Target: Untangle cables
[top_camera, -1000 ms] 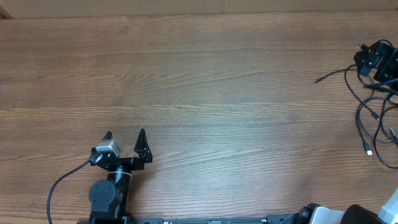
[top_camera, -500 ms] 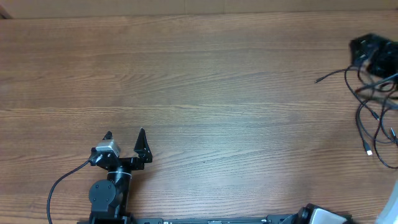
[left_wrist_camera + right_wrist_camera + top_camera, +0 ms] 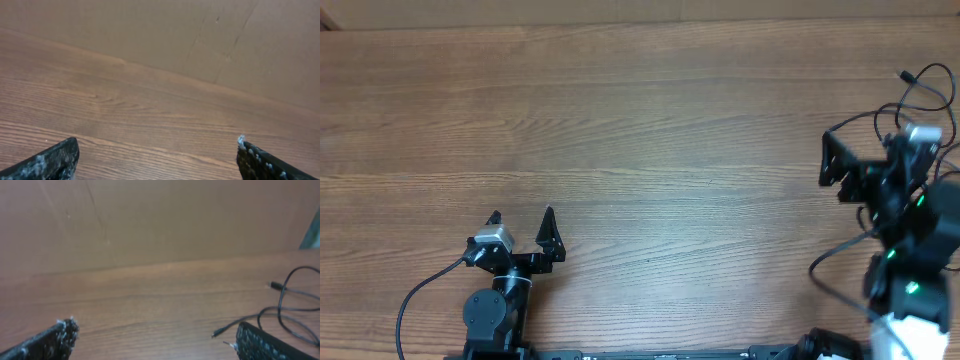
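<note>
Left end effector (image 3: 157,146) at 7 o'clock and right end effector (image 3: 155,328) at 3 o'clock gape wide, empty; cables (image 3: 281,302) at 2 o'clock.

table (image 3: 650,130): brown wood-grain top, grain ran side to side, pretty much filled the overhead view
back panel (image 3: 125,30): plain tan board, stood upright along the table's far edge, couple of faint crease lines on it
greenish thing (image 3: 312,230): blurry sliver past the table's far right end, honestly couldn't tell what it was
</note>
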### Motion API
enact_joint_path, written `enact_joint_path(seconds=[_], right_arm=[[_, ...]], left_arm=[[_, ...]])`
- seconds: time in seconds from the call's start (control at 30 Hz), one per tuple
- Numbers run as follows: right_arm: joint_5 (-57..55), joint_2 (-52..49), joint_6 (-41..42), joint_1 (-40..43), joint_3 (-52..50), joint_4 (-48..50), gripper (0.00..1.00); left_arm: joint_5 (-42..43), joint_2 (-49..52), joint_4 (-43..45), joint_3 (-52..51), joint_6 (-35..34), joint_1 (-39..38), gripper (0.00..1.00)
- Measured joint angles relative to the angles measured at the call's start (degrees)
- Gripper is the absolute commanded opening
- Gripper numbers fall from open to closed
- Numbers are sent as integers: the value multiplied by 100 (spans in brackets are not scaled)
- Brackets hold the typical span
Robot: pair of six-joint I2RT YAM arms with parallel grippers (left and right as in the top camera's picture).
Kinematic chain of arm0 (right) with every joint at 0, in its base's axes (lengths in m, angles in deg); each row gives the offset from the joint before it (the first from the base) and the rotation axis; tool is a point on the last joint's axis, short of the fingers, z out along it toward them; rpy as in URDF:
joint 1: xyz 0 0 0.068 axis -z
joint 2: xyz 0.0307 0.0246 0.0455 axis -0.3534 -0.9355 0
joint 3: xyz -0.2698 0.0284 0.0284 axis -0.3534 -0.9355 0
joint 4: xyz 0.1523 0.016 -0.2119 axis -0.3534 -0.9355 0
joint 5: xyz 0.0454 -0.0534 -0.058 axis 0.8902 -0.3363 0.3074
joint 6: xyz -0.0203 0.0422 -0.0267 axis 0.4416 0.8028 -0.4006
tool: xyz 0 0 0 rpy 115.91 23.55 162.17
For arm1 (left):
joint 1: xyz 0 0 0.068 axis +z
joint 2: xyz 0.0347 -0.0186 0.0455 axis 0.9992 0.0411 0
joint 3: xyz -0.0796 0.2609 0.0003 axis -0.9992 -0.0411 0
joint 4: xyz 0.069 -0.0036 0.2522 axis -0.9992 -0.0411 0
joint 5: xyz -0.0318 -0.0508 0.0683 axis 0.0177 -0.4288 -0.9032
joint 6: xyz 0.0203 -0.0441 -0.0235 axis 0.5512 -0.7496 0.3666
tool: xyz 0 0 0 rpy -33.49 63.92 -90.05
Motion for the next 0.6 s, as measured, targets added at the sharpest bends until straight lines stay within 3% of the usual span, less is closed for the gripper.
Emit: enact_joint_path(seconds=[0.27, 0.4, 0.6], right_arm=[[39, 1486, 575, -13, -2096, 2135, 100], [42, 2105, 732, -157, -2874, 2758, 100], [-15, 3163, 798, -417, -3342, 1941, 100]], left_arm=[[0, 2, -2, 0, 0, 0, 100], [0, 0, 0, 0, 0, 0, 100], [0, 2, 0, 0, 0, 0, 100]])
